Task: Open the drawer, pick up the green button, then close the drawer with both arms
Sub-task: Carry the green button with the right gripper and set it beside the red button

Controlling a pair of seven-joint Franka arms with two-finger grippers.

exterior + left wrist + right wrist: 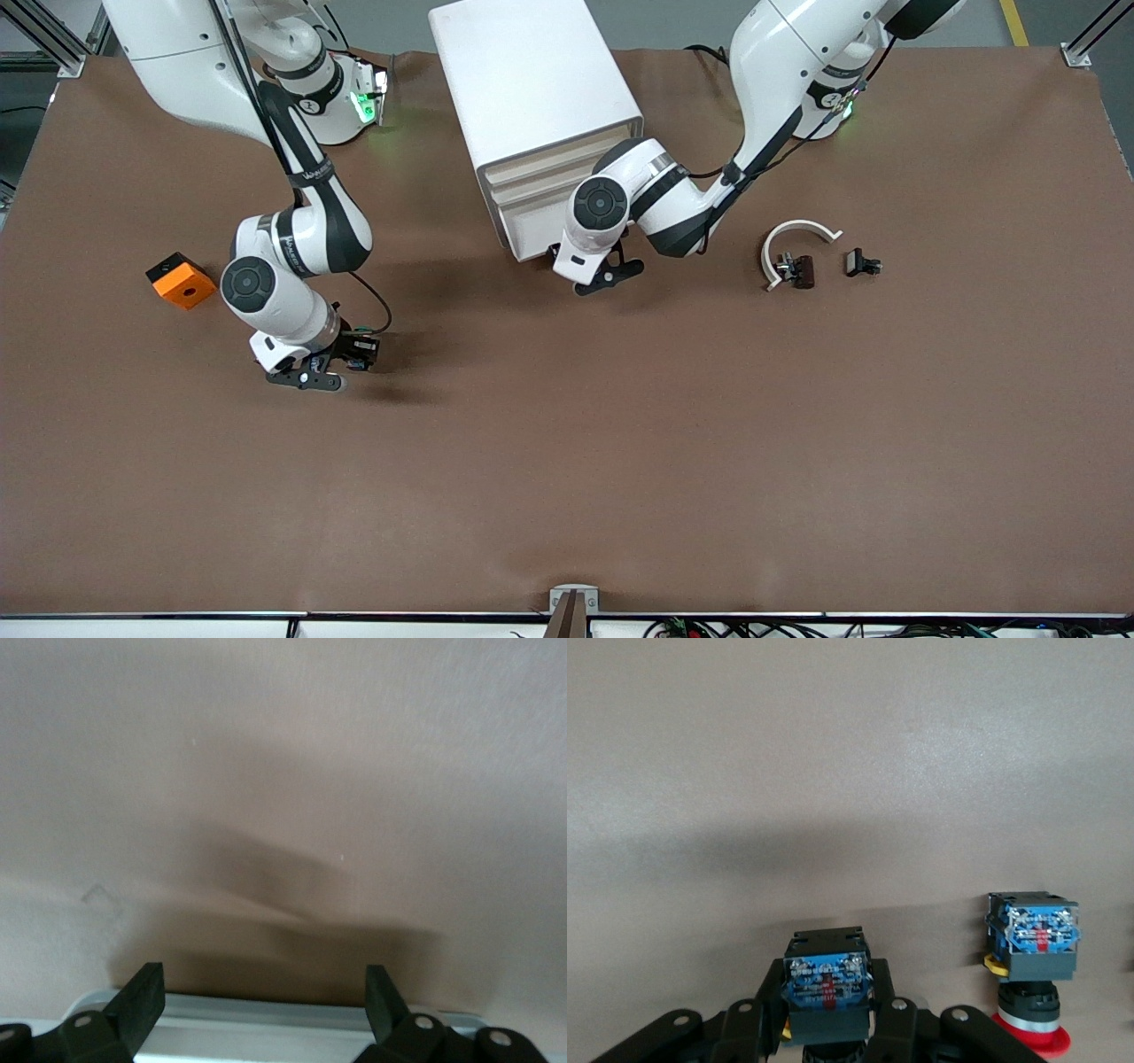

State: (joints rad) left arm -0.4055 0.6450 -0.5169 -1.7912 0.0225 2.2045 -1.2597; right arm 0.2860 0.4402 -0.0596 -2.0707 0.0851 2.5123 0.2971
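My right gripper [341,361] is low over the table toward the right arm's end, shut on a button [826,988] with a dark block body and a blue label. Its cap is hidden by the fingers [886,1010]. In the front view the button [359,348] shows as a dark lump at the fingertips. The white cabinet [532,80] stands at the back middle, and its lowest drawer [529,234] still sticks out a little. My left gripper [602,270] is at that drawer's front. It is open [266,992], with a pale edge [266,1023] between its fingers.
A red-capped button [1032,948] rests on the table beside the held one. An orange block [182,280] lies toward the right arm's end. A white curved piece [797,235], a dark part [802,271] and a small black piece [861,263] lie toward the left arm's end.
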